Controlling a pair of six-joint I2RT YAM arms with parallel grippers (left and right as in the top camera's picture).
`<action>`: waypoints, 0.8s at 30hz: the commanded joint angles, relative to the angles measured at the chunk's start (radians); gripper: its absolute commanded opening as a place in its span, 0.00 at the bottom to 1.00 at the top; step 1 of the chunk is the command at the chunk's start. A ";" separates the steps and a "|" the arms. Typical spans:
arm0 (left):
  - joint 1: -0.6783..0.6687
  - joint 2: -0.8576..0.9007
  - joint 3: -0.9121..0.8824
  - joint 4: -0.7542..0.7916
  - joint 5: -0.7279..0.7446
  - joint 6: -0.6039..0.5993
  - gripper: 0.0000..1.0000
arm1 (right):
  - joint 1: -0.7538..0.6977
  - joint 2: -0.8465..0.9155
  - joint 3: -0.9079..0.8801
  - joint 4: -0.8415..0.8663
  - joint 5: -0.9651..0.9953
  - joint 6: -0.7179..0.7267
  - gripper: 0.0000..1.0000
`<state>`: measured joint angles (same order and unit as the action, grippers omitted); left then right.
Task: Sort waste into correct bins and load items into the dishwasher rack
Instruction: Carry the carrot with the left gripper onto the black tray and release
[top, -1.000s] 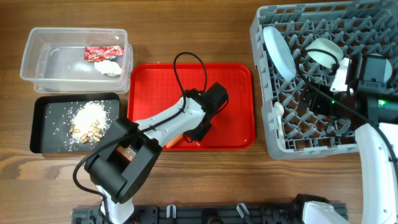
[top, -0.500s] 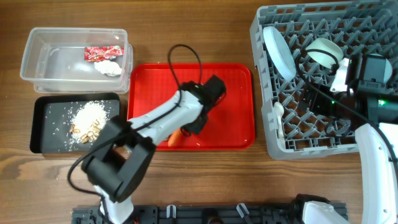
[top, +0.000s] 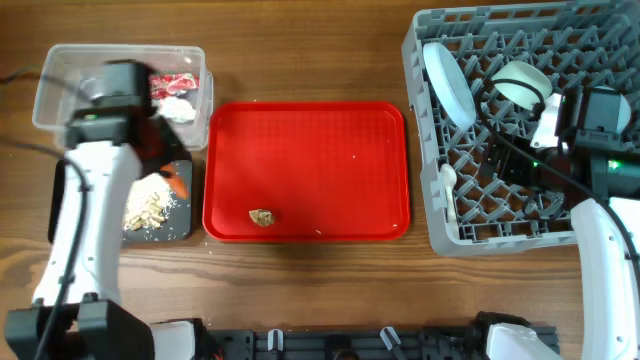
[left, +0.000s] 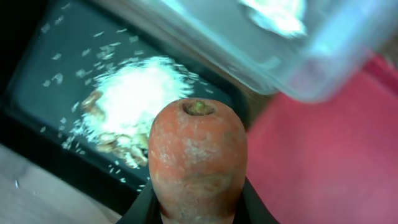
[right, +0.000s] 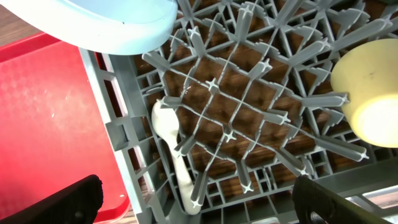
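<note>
The left gripper's jaws are clenched on the carrot, over the black tray at the left, above its rice and brown scraps. Just beyond it, the tub holds the wrapper and tissue. One more scrap lies by the near edge of the red tray. At the right, the right gripper hangs over the rack, jaws spread wide and empty. The plate, bowl, cup and spoon sit among the pegs.
</note>
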<state>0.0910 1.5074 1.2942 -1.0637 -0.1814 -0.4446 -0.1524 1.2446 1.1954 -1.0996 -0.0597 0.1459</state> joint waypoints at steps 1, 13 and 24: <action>0.187 0.024 0.012 0.007 0.062 -0.096 0.04 | -0.005 0.006 0.006 -0.001 -0.010 0.011 1.00; 0.475 0.127 -0.134 0.230 0.072 -0.125 0.04 | -0.005 0.006 0.006 -0.005 -0.010 0.011 1.00; 0.475 0.311 -0.162 0.269 0.031 -0.125 0.16 | -0.005 0.006 0.006 -0.006 -0.010 0.012 1.00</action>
<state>0.5621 1.7836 1.1400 -0.8021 -0.1261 -0.5594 -0.1524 1.2446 1.1954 -1.1027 -0.0601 0.1459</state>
